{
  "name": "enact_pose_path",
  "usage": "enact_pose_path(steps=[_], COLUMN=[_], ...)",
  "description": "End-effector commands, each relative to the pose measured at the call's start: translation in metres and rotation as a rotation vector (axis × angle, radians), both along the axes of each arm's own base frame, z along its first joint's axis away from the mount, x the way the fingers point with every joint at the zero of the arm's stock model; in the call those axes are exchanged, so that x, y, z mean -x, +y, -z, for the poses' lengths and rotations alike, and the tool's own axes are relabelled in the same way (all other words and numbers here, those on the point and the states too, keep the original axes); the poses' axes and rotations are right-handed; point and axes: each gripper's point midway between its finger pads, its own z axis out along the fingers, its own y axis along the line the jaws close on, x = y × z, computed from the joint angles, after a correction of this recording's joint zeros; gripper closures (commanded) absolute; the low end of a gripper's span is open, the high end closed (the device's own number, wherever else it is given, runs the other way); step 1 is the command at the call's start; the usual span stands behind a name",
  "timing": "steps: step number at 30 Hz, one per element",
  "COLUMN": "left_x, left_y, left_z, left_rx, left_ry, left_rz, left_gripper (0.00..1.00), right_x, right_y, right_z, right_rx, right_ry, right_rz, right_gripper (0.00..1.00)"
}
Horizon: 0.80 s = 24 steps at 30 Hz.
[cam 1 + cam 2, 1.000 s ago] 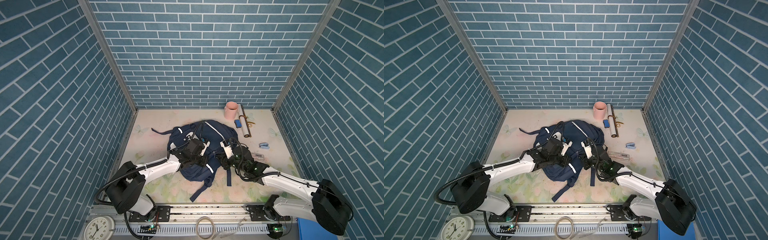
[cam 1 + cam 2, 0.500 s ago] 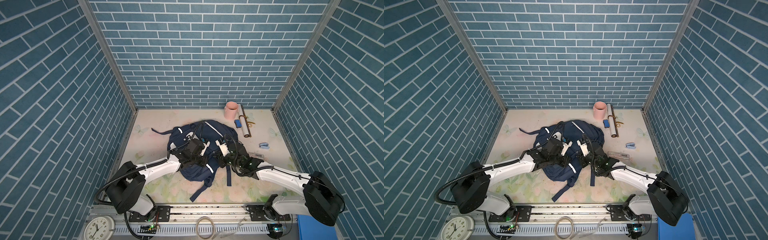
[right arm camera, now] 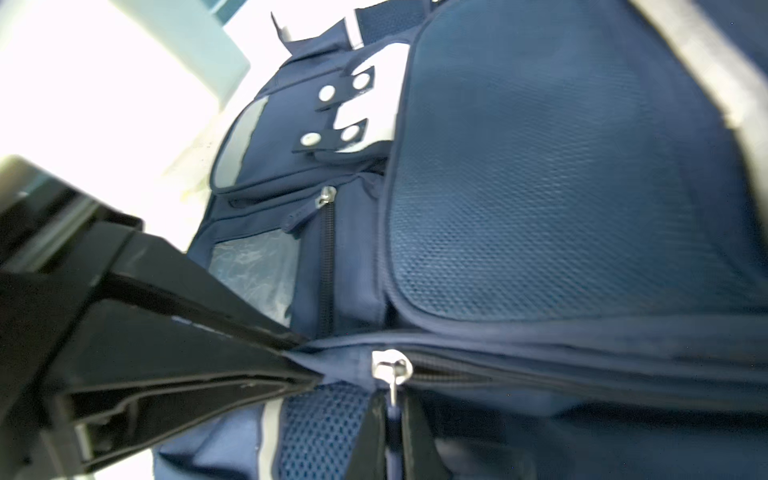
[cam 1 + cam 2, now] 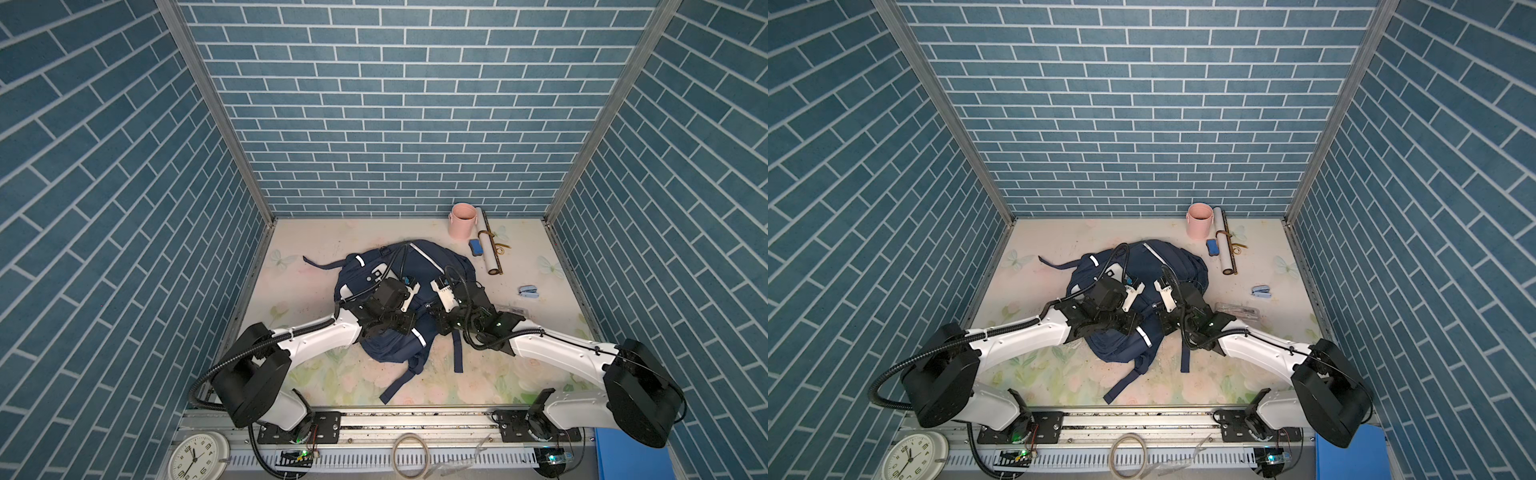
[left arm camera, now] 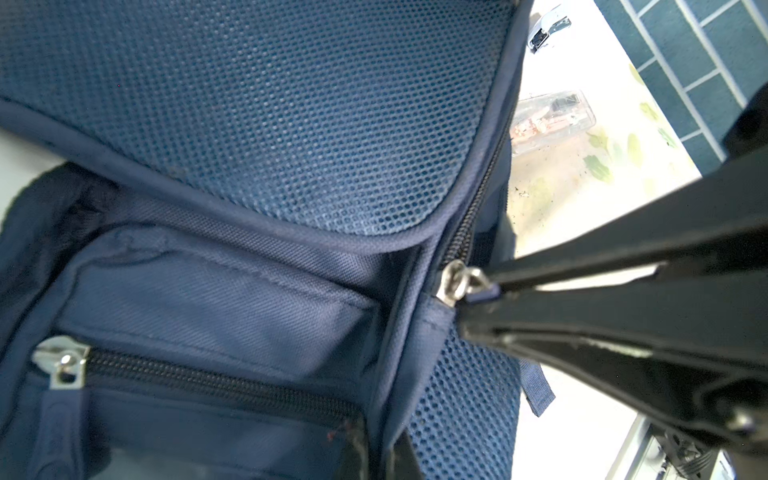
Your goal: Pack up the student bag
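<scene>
R claw holds zip pull (image 5: 455, 284); L claw pinches student bag (image 3: 540, 187) beside.

Student bag (image 4: 428, 270) lies mid-desk (image 4: 307, 291) in both top views, straps trailing toward the front edge. Both hands sit on its near half, side by side: the right hand at a zip pull (image 5: 455, 282), the left hand on fabric just beside it. Behind the bag, to the right, stands a cup (image 4: 462, 222). A tube (image 4: 489, 249) lies just right of it, with a small block (image 4: 476, 247) in front of the cup, against the tube's left side. A stapler (image 4: 528, 292) lies right of the bag, a flat case (image 4: 514, 310) just in front of it.
</scene>
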Motion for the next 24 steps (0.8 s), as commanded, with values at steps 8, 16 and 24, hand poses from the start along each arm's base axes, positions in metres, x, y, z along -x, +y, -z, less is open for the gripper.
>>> enact_pose_path(steps=[8,16,24], left_x=[0.000,0.013,-0.017], left_y=[0.031,0.069,0.108], left_z=[-0.011,-0.017,-0.036], left_rx=[-0.132,-0.299,-0.561], left_ry=[-0.107,-0.269,-0.463], left_rz=[-0.011,0.101,0.110], left_gripper=[1.00,1.00,1.00], right_x=[-0.034,-0.066,-0.048], right_y=[-0.063,-0.108,-0.077], right_z=[-0.008,-0.005,-0.012], right_rx=[0.096,0.153,0.048], right_ry=[-0.076,-0.120,-0.165], right_rz=[0.196,0.310,0.121], right_gripper=[1.00,1.00,1.00])
